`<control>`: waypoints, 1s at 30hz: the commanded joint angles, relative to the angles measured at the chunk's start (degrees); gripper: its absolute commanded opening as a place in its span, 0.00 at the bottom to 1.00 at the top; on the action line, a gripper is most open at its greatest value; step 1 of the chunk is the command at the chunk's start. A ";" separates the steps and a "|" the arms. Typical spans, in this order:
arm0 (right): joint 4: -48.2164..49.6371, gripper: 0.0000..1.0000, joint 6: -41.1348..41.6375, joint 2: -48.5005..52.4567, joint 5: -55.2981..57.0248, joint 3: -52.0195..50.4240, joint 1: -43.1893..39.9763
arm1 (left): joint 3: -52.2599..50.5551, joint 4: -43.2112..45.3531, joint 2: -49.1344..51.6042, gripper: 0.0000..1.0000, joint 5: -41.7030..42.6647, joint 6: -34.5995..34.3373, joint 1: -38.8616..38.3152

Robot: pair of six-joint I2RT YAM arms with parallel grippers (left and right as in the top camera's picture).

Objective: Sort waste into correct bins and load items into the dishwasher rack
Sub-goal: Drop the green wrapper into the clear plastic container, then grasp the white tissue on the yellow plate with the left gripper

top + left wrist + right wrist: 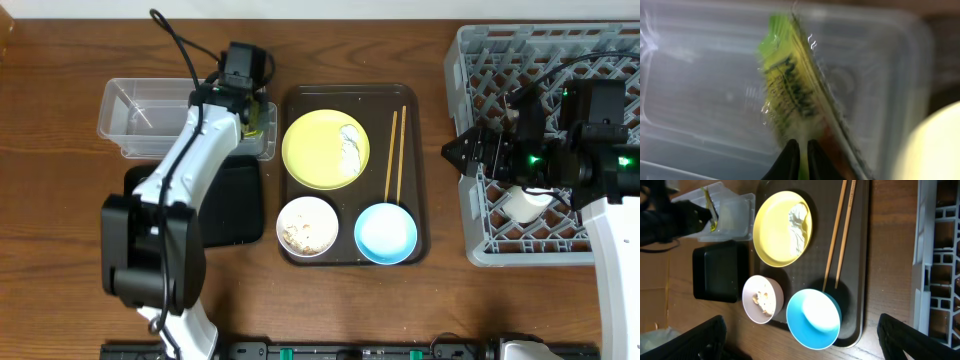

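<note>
My left gripper (800, 143) is shut on the green snack wrapper (790, 85), which hangs over the right end of the clear tub (140, 115). My right gripper (455, 150) stands open and holds nothing, at the left side of the grey dishwasher rack (480, 60). In the right wrist view the wide-spread fingers (695, 337) frame the light blue bowl (812, 317) below. On the brown tray (350, 95) rest the yellow plate (315, 150) with crumpled tissue (350, 145), the chopsticks (397, 155) and the white bowl (307, 225) holding food scraps. A small white cup (525, 205) lies in the rack.
The shallow black tray (235, 200) lies on the wooden table just in front of the clear tub, partly under my left arm. The brown tray sits between the bins and the rack, with a narrow strip of table on either side.
</note>
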 commanded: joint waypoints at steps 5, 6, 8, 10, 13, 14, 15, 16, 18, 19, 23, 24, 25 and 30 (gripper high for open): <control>-0.15 0.95 -0.42 0.13 -0.22 0.59 1.25 | 3.23 -1.77 -5.22 0.22 8.37 0.52 0.92; -0.20 0.95 -0.42 0.13 -0.22 0.59 1.25 | 3.93 -1.46 -6.95 0.24 8.57 0.52 0.42; -0.28 0.95 -0.42 0.13 -0.24 0.59 1.25 | 4.90 -0.11 -9.84 0.32 8.57 0.57 -0.59; -0.31 0.95 -0.42 0.13 -0.22 0.59 1.25 | 5.07 0.68 -11.98 0.33 8.63 0.55 -1.51; -0.55 0.95 -0.42 0.13 -0.22 0.59 1.25 | 5.03 -1.29 -12.92 0.35 12.76 0.57 -3.58; -0.55 0.95 -0.44 0.13 -0.22 0.59 1.25 | 4.81 -2.38 -12.57 0.39 14.78 0.59 -4.35; -0.55 0.95 -0.42 0.13 -0.22 0.59 1.25 | 4.26 -3.48 -12.09 0.44 16.76 0.57 -5.51; -0.55 0.95 -0.42 0.13 -0.22 0.59 1.25 | 3.61 -4.28 -11.47 0.49 18.14 0.57 -6.62; -0.55 0.95 -0.42 0.13 -0.22 0.59 1.25 | 2.29 -5.66 -9.53 0.56 21.03 0.57 -9.40; -0.57 0.95 -0.42 0.13 -0.22 0.59 1.25 | 1.88 -5.95 -8.48 0.58 22.03 0.57 -10.73; -0.63 0.95 -0.42 0.13 -0.22 0.59 1.25 | 1.27 -6.08 -3.56 0.63 22.45 0.57 -16.52; -0.70 0.95 -0.42 0.13 -0.22 0.59 1.25 | 1.27 -5.92 -2.40 0.64 22.45 0.57 -17.73; -0.74 0.95 -0.42 0.13 -0.22 0.59 1.25 | 1.27 -5.53 -1.09 0.64 22.43 0.57 -19.02; -0.72 0.96 -0.42 0.13 -0.22 0.59 1.25 | 1.27 -2.64 4.98 0.65 19.54 -0.31 -23.08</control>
